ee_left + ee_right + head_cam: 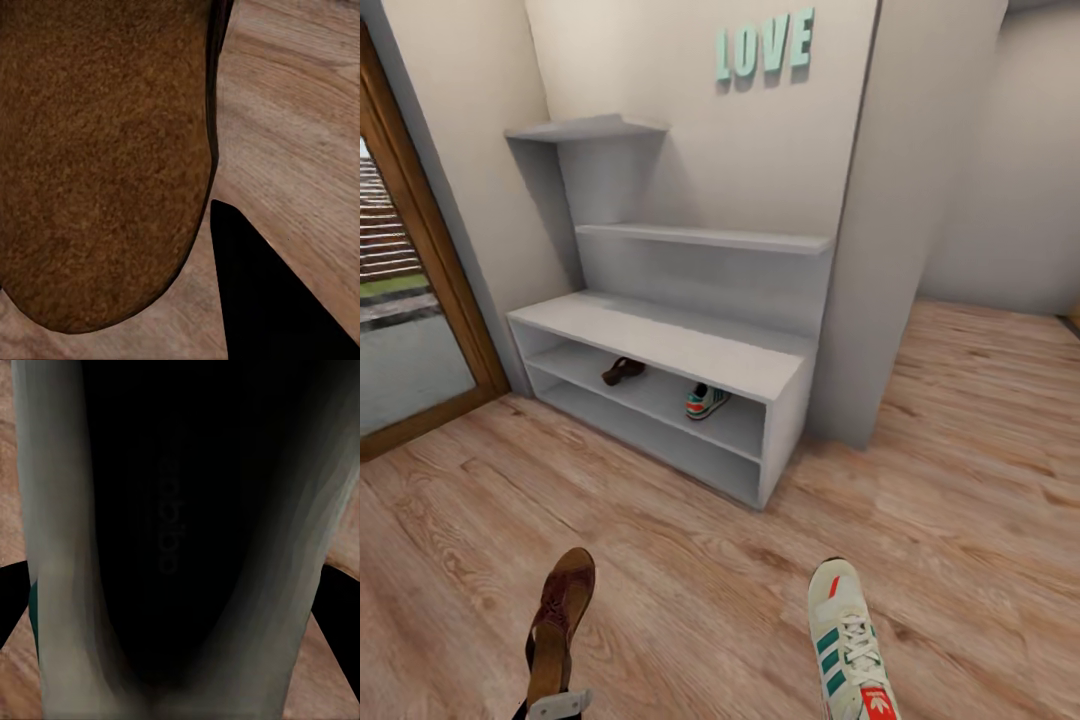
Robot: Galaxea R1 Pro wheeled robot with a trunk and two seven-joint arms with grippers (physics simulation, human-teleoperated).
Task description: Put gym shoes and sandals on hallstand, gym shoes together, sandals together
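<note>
1. Sandal [560, 620] at the near left, held up over the corridor floor [690, 590]. Long axis runs near-to-far, toe pointing toward the hallstand [660, 345] and tipped slightly right.
2. Left gripper [560, 705] clamps the sandal's heel end at the near edge. In the left wrist view the tan insole [97, 157] sits close to the lens, with one dark finger [262, 292] beside it.
3. Gym shoe [848, 640] at the near right, toe far, heel tab near, long axis near-to-far with the toe leaning slightly left.
4. Right gripper: closed on the gym shoe, holding it up. The right wrist view looks into the shoe's dark interior [172, 525].
5. Second sandal [622, 370] is on the hallstand's upper slot, left of the second gym shoe [705, 401], sole facing out, on the same shelf. The two are near but apart.
6. "LOVE" letters [765, 45] on the far wall. Wood-framed glass door [410, 300] at far left.
</note>
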